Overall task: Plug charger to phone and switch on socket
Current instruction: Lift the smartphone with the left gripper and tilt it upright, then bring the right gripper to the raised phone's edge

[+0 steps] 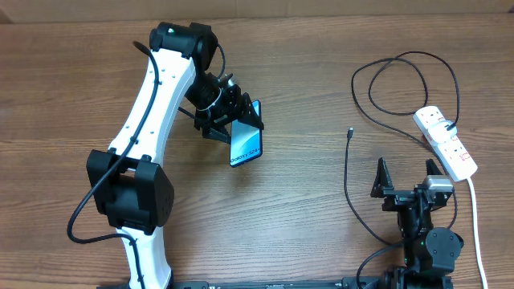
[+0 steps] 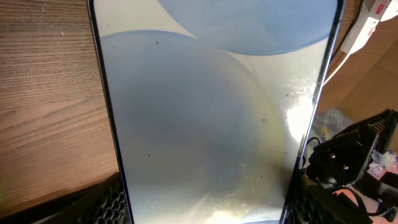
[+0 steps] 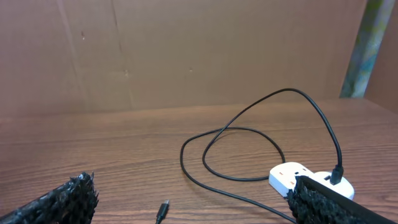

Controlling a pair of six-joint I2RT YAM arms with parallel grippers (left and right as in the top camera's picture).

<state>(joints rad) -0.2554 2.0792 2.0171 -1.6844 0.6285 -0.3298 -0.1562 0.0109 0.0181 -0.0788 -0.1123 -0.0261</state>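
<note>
Brown wood grain covers the surface [image 1: 305, 241] from side to side. Closest to you, your right tool [image 1: 406, 175] sits by the near edge. Its two fingers [image 3: 59, 202] are spread wide apart and nothing is between them. From its own camera you look out between those black fingers at the charger [image 3: 249, 134]. The small plug tip [image 1: 350, 132] of the charger lies flat on the wood a little way ahead of that tool, touching nothing else.

A bit further out, on your left side, your left tool [image 1: 229, 120] is clenched on the phone [image 1: 246, 138], with one finger on each long edge. The phone is tilted, screen up, with its name written at the low end. In the left wrist camera the pale screen fills about half the view. You cannot tell if the low end touches the wood.

Off to the right, well apart from the phone, the socket [image 1: 446, 141] lies flat. Its thick white cord [image 1: 475, 217] runs back toward the near edge. The other end of the charger is pushed into the socket. Furthest away, the black cable makes big loops on the wood past the socket.
</note>
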